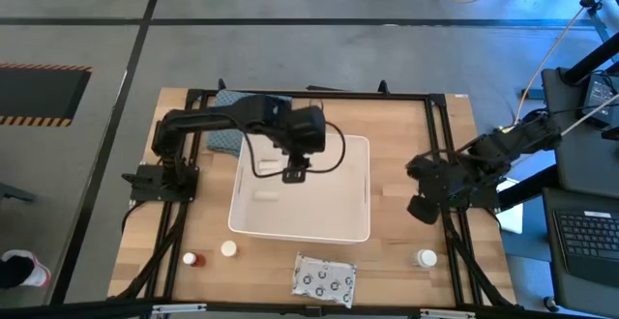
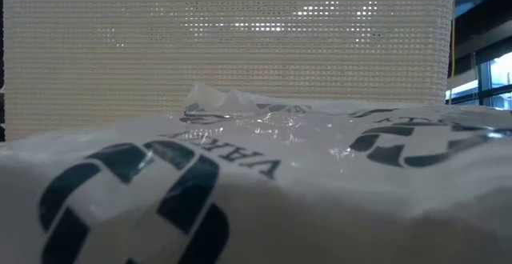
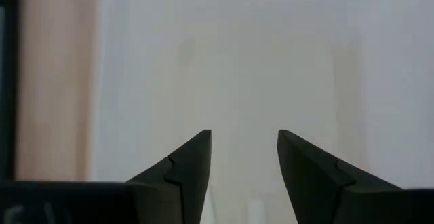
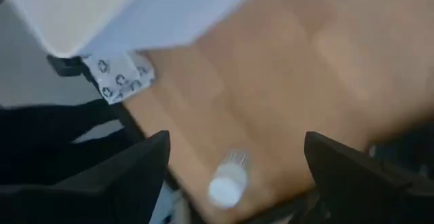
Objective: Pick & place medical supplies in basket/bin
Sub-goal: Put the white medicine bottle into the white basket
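Bin: the large white rectangular plastic tub with rounded corners (image 1: 353,224) sits at the centre of the high view on the pale wooden tabletop (image 1: 406,126); two short white tubes lie inside it near its left wall.
Left end effector: the dark left end effector (image 1: 295,175) hangs over the tub's upper middle part, fingers parted and empty; in the left wrist view only the white tub floor shows between them.
Right end effector: the right end effector (image 1: 422,208) moves at the right edge of the tabletop, fingers spread wide, grasping nothing.
Supplies outside the tub: a small white round-capped bottle (image 1: 228,249) and a tiny red-brown bottle (image 1: 191,259) stand below the tub's lower left corner; another white capped bottle (image 1: 427,257) lies at lower right, below the right end effector; a flat silvery packet with dark dots (image 1: 324,279) lies at the bottom centre.
Other things: a blue-grey folded cloth (image 1: 224,141) lies at the tub's upper left, partly under the left arm.
Obstruction: in the low view the packet fills the foreground and blocks the tabletop behind it.
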{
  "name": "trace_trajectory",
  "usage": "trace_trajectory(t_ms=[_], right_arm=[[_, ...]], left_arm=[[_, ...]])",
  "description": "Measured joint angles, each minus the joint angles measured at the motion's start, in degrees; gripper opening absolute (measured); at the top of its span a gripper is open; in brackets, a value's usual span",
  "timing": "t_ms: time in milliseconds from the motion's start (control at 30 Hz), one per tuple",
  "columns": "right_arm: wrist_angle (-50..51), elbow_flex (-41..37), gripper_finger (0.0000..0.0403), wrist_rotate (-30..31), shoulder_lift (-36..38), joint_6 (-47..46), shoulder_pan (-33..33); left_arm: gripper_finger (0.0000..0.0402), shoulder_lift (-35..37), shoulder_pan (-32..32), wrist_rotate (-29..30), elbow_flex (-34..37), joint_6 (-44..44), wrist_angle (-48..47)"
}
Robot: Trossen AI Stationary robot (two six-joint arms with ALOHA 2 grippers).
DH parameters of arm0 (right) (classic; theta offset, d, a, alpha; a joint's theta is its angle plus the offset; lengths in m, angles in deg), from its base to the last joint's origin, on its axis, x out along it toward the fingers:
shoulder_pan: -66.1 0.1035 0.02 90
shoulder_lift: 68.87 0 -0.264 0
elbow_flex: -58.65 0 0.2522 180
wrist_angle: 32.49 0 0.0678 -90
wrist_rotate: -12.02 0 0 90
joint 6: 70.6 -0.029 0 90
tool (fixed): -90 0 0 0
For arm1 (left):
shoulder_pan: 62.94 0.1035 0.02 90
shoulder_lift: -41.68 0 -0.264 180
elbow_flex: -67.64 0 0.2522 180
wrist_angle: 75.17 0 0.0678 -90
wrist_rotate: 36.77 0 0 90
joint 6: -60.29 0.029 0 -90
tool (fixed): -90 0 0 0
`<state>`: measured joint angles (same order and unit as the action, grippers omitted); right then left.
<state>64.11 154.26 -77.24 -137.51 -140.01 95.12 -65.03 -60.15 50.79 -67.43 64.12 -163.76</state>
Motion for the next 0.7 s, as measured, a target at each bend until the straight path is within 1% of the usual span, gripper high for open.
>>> trace_trajectory(t_ms=[100, 133, 200, 367, 567, 700], right_arm=[[2.8, 0.0, 0.0339, -3.5, -1.5, -18.5, 2.4], [3.2, 0.0, 0.0339, -4.7, -2.2, -23.2, 3.5], [2.6, 0.0, 0.0339, -6.7, -3.8, -28.5, 6.5], [1.9, 0.0, 0.0339, -8.2, -8.3, -39.6, 12.9], [2.0, 0.0, 0.0339, -8.1, -12.7, -56.5, 20.4], [0.1, -2.9, 0.0339, -7.7, -14.6, -63.8, 24.5]], left_arm=[[0.0163, 0.1, 0.0, 2.4, -4.2, 1.6, 0.2], [0.0163, 0.1, 0.0, 3.4, -5.2, 2.6, 0.2], [0.0160, 0.1, 0.0, 5.2, -6.5, 4.2, 0.2], [0.0159, 0.1, 0.0, 8.1, -7.2, 6.2, 0.4], [0.0157, 0.1, 0.0, 8.4, -7.2, 7.9, 0.5], [0.0157, 0.1, 0.0, 8.4, -7.2, 7.9, 0.5]])
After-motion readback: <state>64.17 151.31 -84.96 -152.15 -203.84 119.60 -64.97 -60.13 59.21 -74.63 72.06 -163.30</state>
